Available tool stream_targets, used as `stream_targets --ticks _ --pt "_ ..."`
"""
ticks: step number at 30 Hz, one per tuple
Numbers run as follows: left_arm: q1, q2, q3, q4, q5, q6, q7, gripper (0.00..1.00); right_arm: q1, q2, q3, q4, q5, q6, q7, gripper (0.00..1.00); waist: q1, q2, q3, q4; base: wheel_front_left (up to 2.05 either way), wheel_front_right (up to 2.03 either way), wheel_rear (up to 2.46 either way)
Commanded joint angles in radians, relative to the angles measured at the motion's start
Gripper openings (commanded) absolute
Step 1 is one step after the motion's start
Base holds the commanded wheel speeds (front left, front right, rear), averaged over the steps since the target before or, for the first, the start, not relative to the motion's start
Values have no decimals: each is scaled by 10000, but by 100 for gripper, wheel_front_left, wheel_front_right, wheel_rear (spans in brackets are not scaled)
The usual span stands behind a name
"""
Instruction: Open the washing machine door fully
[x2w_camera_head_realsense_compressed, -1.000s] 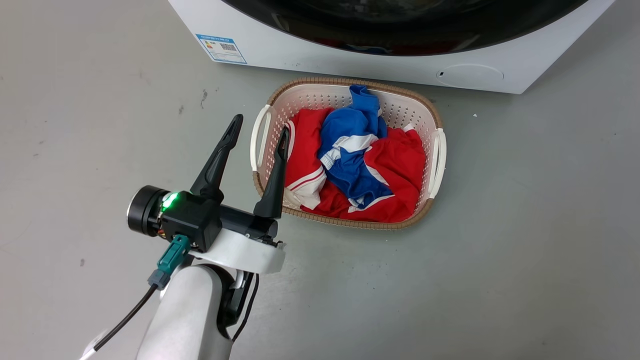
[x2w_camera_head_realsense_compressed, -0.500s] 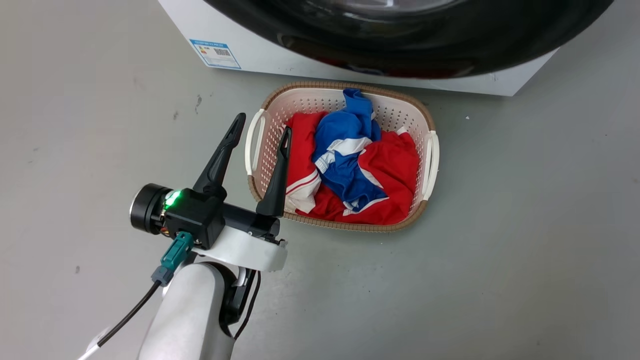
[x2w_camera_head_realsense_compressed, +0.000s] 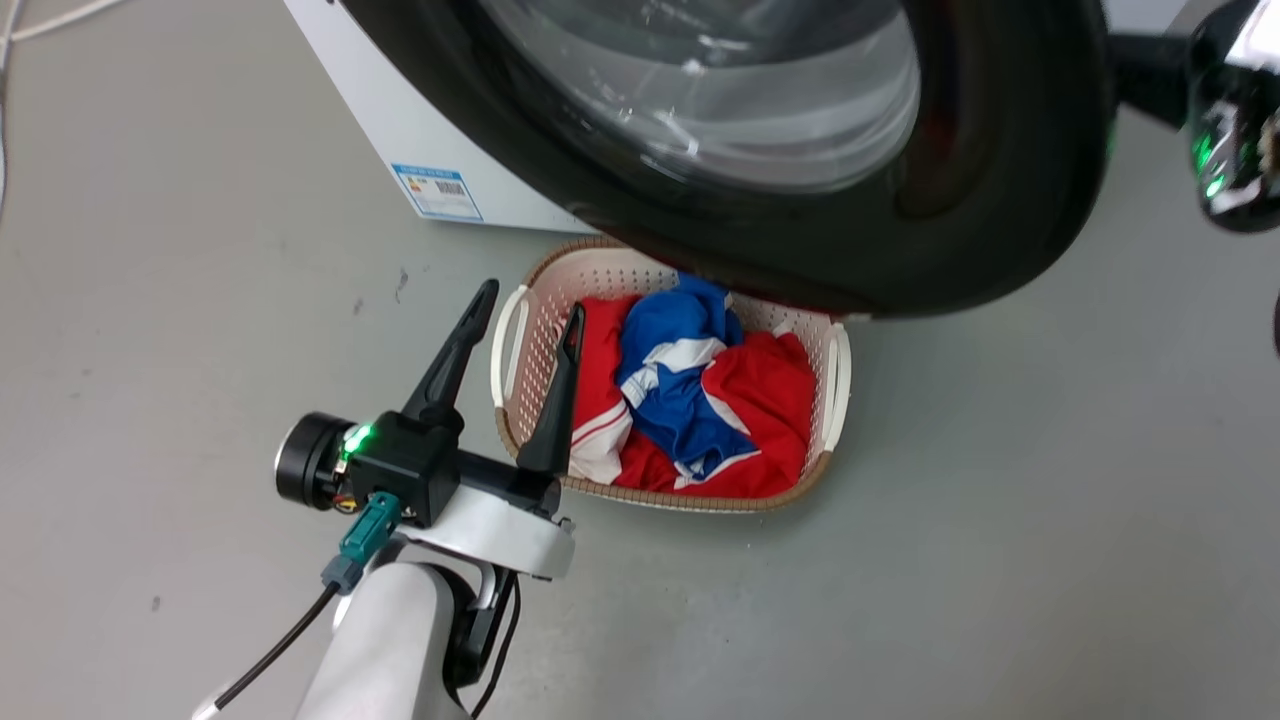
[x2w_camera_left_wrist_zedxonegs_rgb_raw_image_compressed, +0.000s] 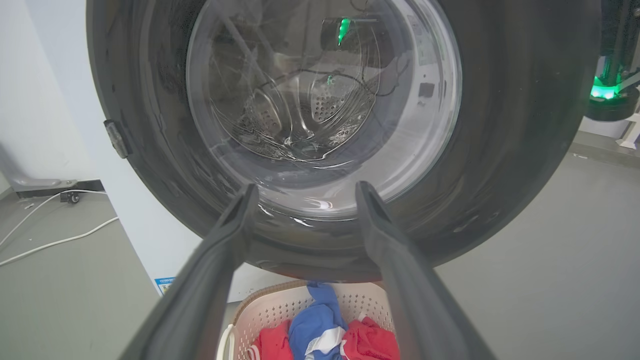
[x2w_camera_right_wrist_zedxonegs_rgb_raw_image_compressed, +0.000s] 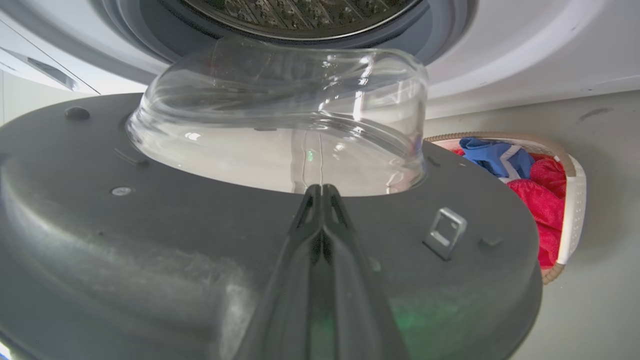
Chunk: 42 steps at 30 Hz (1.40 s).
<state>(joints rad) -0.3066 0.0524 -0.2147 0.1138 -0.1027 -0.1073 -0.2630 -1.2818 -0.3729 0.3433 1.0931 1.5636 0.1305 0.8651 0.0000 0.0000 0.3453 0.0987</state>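
Observation:
The washing machine door (x2w_camera_head_realsense_compressed: 1000, 200), a big glossy black disc with a clear glass bowl (x2w_camera_head_realsense_compressed: 720, 90), stands swung out from the white machine (x2w_camera_head_realsense_compressed: 400, 110) and hangs over the basket. In the right wrist view my right gripper (x2w_camera_right_wrist_zedxonegs_rgb_raw_image_compressed: 320, 192) is shut, its fingers lying along the door's grey inner face (x2w_camera_right_wrist_zedxonegs_rgb_raw_image_compressed: 125, 240) just short of the glass bowl (x2w_camera_right_wrist_zedxonegs_rgb_raw_image_compressed: 280, 120). The right arm's wrist housing (x2w_camera_head_realsense_compressed: 1235, 120) shows past the door's right edge. My left gripper (x2w_camera_head_realsense_compressed: 532, 298) is open and holds nothing, low at the basket's left rim, facing the door's outer face (x2w_camera_left_wrist_zedxonegs_rgb_raw_image_compressed: 500, 125).
A white perforated laundry basket (x2w_camera_head_realsense_compressed: 515, 330) holding red and blue clothes (x2w_camera_head_realsense_compressed: 700, 400) sits on the grey floor under the door. The steel drum opening (x2w_camera_right_wrist_zedxonegs_rgb_raw_image_compressed: 300, 15) lies behind the door. White cables (x2w_camera_left_wrist_zedxonegs_rgb_raw_image_compressed: 50, 240) run along the floor left of the machine.
The door has swung out towards me and now overhangs the basket. The head camera has tilted up. The right wrist has come into view at upper right. The left gripper stays open in place.

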Motion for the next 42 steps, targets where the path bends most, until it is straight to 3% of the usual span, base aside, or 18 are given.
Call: stream_targets --ticks 1,10,20,34,42 --pt "226 -5 -10 65 -53 -35 -24 100 599 151 84 -335 62 4 189 0 0 0 -406 20 0 0 0" --pt "912 -13 -15 289 -198 35 -25 100 2738 324 254 -1883 320 4 759 0 0 0 -1405 316 0 0 0" --pt "1512 -16 -99 447 -413 210 -24 100 4948 510 371 -3660 893 6 1167 0 0 0 -2247 1113 0 0 0" --pt "1940 -20 200 565 -601 516 -24 100 6710 943 827 -5408 1192 6 430 0 0 0 -2703 2436 0 0 0" --pt "2043 -22 436 587 -516 519 -24 100 7122 1104 1136 -6052 1220 6 -117 0 0 0 -2734 2716 0 0 0"
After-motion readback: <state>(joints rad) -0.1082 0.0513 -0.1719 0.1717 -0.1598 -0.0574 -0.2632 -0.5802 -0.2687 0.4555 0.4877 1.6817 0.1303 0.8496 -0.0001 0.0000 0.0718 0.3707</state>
